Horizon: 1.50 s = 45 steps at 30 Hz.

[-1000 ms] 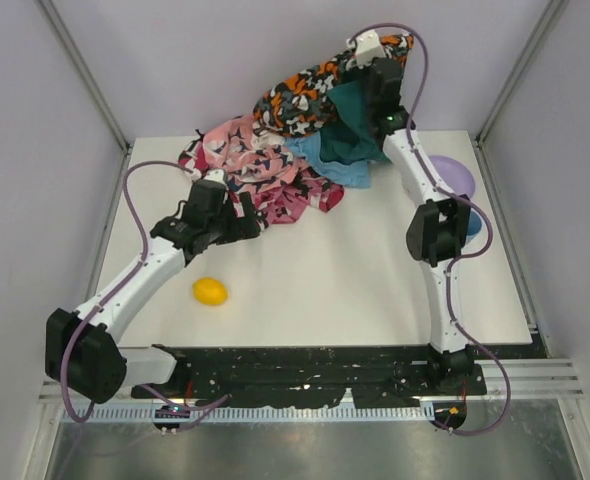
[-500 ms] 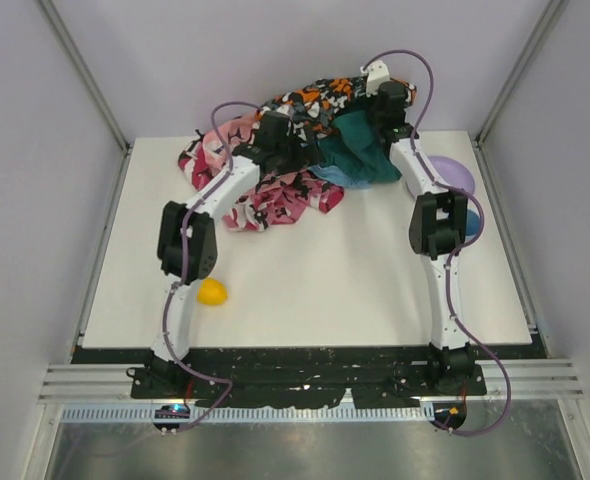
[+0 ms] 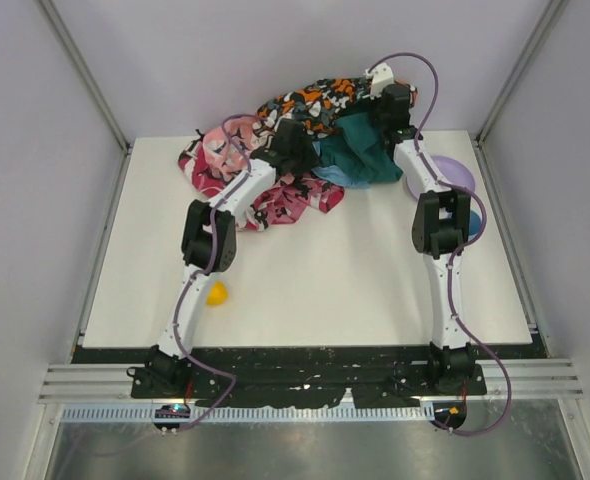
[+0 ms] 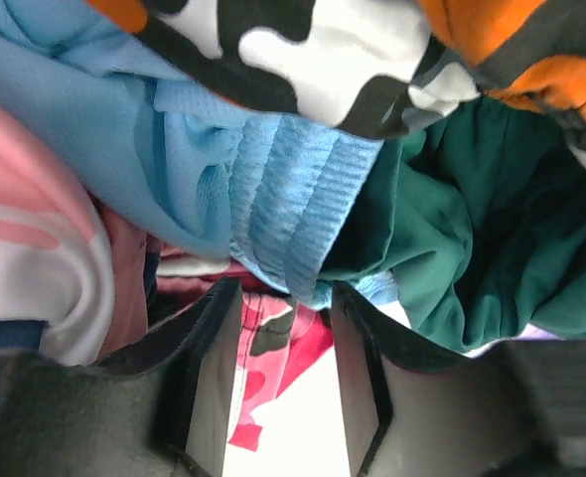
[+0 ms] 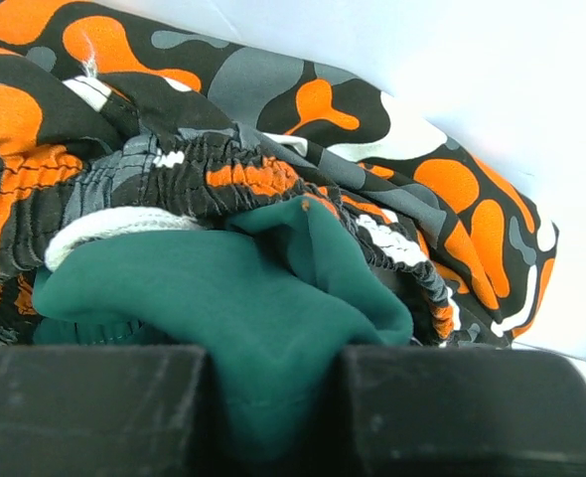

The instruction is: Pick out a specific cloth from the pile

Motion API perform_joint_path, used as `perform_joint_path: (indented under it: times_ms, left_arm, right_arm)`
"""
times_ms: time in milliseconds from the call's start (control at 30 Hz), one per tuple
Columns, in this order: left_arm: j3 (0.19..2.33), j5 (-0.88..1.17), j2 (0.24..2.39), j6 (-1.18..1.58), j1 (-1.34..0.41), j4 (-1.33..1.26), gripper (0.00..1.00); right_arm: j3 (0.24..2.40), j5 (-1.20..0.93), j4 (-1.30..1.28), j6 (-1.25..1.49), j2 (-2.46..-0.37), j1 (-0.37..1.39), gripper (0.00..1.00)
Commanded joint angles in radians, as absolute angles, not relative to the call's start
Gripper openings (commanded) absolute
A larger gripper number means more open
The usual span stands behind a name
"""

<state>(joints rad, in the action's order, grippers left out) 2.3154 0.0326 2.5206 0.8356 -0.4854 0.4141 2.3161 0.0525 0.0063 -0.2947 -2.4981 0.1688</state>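
Note:
The pile (image 3: pixel 275 185) lies at the back of the table: pink-red patterned fabric, with an orange-black-white garment (image 3: pixel 315 103) and a dark teal cloth (image 3: pixel 360 150) lifted above it. My right gripper (image 3: pixel 390 110) (image 5: pixel 273 397) hangs raised, shut on the teal cloth (image 5: pixel 223 308). The light sky-blue cloth (image 3: pixel 337 178) (image 4: pixel 273 199) shows under the teal one. My left gripper (image 3: pixel 303 150) (image 4: pixel 283 293) reaches in beneath the raised garments. Its fingers (image 4: pixel 214 378) stand partly apart, and the cloth's ribbed band hangs between their tips.
A purple plate (image 3: pixel 457 175) sits at the back right, with a blue object (image 3: pixel 473 222) just in front of it behind the right arm. A yellow lemon-like fruit (image 3: pixel 215 293) lies near the left arm's lower link. White walls close in the table (image 3: pixel 325 290).
My left arm swung from the pile's left side into it, under the raised garments, and its jaws narrowed. The right gripper lowered slightly, keeping hold of the teal cloth.

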Motion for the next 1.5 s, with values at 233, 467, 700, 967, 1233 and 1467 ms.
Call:
perform_joint_path:
  times_ms: [233, 467, 700, 967, 1233, 1467]
  left_arm:
    - [2.419, -0.008, 2.612, 0.907, -0.489, 0.331, 0.2]
    - [2.326, -0.043, 2.508, 0.839, -0.491, 0.361, 0.0]
    - [2.091, -0.121, 2.284, 0.741, -0.492, 0.354, 0.0]
    - [2.08, -0.137, 2.071, 0.565, -0.491, 0.357, 0.0]
    - [2.316, -0.094, 1.902, 0.394, -0.491, 0.353, 0.0]
    - [2.463, -0.098, 1.809, 0.31, -0.491, 0.353, 0.0]
  right_arm:
    - [2.261, 0.029, 0.028, -0.284, -2.425, 0.169, 0.05]
    - [2.237, 0.026, 0.017, -0.278, -2.414, 0.17, 0.05]
    - [2.249, 0.041, 0.006, -0.242, -2.431, 0.169, 0.05]
    - [2.231, 0.084, -0.049, -0.349, -2.436, 0.198, 0.05]
    - [2.191, 0.166, -0.055, -0.468, -2.431, 0.278, 0.05]
    - [2.177, 0.172, -0.071, -0.471, -2.431, 0.316, 0.05]
